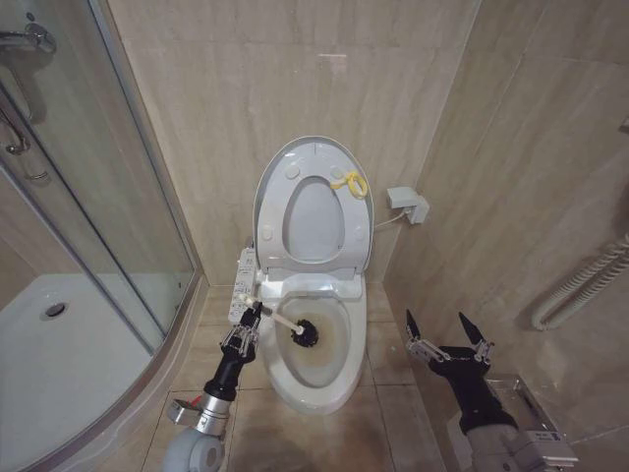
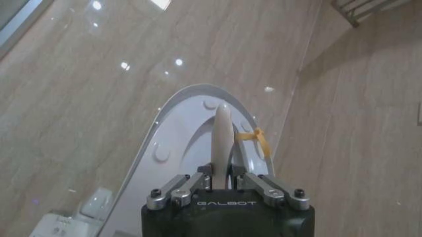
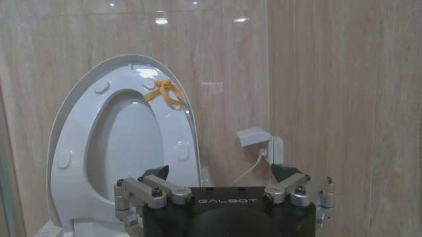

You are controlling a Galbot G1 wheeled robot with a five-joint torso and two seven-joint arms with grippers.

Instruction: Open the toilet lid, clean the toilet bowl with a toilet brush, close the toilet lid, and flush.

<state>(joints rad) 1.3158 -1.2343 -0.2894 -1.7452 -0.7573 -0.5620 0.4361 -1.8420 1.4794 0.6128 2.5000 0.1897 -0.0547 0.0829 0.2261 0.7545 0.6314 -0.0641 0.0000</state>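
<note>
Nearest, low in the head view, are the robot's two arms on either side of the toilet. The right gripper (image 1: 450, 327) hangs idle to the right of the bowl over the tiled floor (image 1: 295, 433), its jaws spread wide with nothing between them, kept out of the working arm's way. The left gripper (image 1: 244, 329) sits at the bowl's left rim, jaws closed on the handle of the one toilet brush (image 1: 293, 327). In the left wrist view the pale handle (image 2: 222, 133) runs straight out from between the closed jaws. Gripping the far end of the stick lets the dark bristle head reach down into the toilet bowl (image 1: 316, 356) while the gripper stays outside the rim. The head lies against the upper left inner wall, just above the brownish stain ringing the basin, so the scrubbing step looks to be under way.

Beyond it, the seat ring and the toilet lid (image 1: 285, 169) both stand raised against the rear wall, leaving the bowl open. One yellow loop (image 1: 350, 183) hangs on the seat ring's upper right part. One button panel (image 1: 243, 283) lies along the toilet's left side, near the working gripper. A small white wall box (image 1: 407, 204) with a cord sits to the right, and the glass shower enclosure (image 1: 88, 256) stands to the left.
</note>
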